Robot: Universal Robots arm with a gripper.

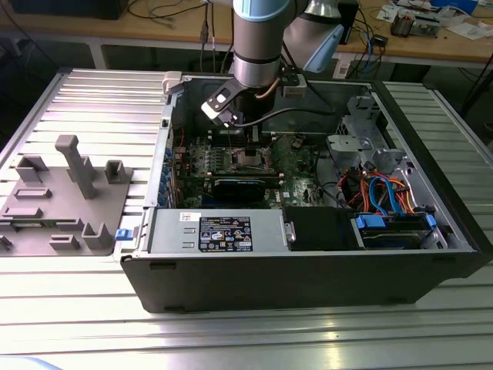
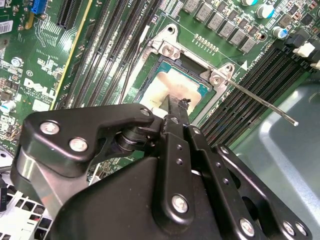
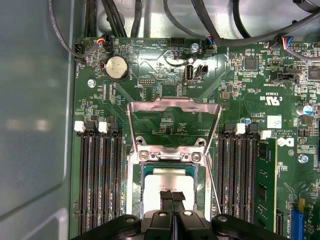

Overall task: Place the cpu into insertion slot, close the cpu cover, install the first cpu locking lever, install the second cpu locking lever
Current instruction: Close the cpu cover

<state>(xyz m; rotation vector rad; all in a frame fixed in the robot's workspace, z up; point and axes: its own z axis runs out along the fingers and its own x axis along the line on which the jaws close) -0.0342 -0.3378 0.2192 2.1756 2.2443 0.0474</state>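
Hovering low inside the open computer case (image 1: 308, 270), the gripper (image 3: 172, 196) is pressing its two fingers tight together, with nothing between them that I can make out. In the first wrist view their tips are sitting on or just above the cpu (image 3: 156, 187), which is lying flat in the insertion slot (image 3: 134, 192). The cpu cover (image 3: 172, 107) is standing hinged open beyond the slot, so to my eye the chip is being seated, and any touch is wanting to be light and straight down, never dragging sideways.
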